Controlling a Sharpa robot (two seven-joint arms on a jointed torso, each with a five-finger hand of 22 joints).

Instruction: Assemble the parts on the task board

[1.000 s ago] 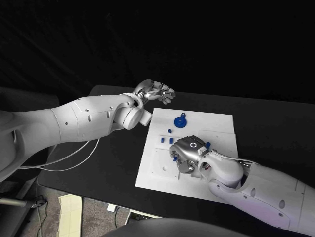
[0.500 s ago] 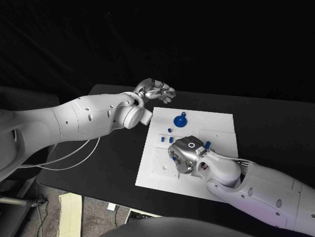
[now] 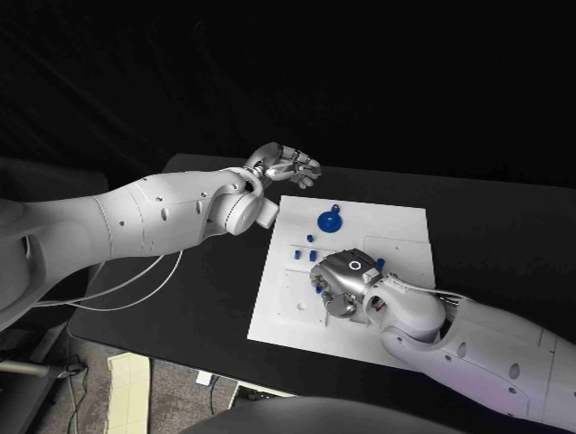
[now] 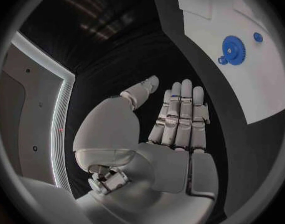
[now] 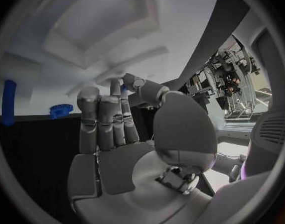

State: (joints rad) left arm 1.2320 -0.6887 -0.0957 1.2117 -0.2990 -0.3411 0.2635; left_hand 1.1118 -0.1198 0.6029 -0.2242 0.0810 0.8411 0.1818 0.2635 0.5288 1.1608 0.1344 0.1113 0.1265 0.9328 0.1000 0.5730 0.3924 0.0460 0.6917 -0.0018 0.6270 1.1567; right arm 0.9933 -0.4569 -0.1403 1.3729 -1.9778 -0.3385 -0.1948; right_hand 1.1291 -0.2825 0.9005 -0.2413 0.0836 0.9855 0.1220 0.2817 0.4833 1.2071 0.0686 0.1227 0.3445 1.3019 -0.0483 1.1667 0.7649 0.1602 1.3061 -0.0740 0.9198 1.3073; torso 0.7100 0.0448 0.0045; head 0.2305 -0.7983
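Observation:
The white task board (image 3: 399, 237) lies in the middle of the black table. A blue gear (image 3: 331, 220) sits near its far edge and also appears in the left wrist view (image 4: 233, 47). Small blue pegs (image 3: 310, 256) stand just below it. My right hand (image 3: 344, 284) is low over the board's middle. Its thumb meets a fingertip, and a small blue part (image 5: 123, 88) shows between them. A blue peg (image 5: 8, 102) and a small blue gear (image 5: 60, 109) lie beyond that hand. My left hand (image 3: 285, 167) hovers off the board's far left corner, fingers straight (image 4: 180, 119), holding nothing.
The board has raised white blocks and recesses (image 5: 105, 30) ahead of my right hand. Bare black table (image 3: 509, 226) stretches to the right of the board and along its left side. My left forearm (image 3: 170, 217) crosses the table's left part.
My right hand has shifted very slightly over the board's middle. The left hand has stayed where it was.

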